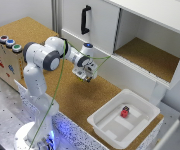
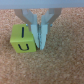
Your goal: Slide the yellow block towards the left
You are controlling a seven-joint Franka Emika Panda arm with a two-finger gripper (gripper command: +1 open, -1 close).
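In the wrist view the yellow block [image 2: 24,40] is seen lying on the cork worktop [image 2: 60,65], just beside the claw [image 2: 40,44] and outside its fingers [image 2: 43,35]; dark marks are printed on two of its faces. The fingers are drawn together with hardly any gap between their tips, and nothing is held between them. The block seems to touch the outer side of the nearer finger, though contact cannot be confirmed.

In the exterior view the block itself cannot be made out. Well to the exterior view's left of the claw [image 1: 86,74], a box [image 1: 5,57] with coloured buttons is set at the worktop's [image 1: 75,100] edge. Behind the claw a white cabinet [image 1: 97,22] with a black handle [image 1: 85,20] is seen. To the exterior view's right and nearer the camera, a white tray [image 1: 102,122] holding a small red block [image 1: 124,111] is placed.
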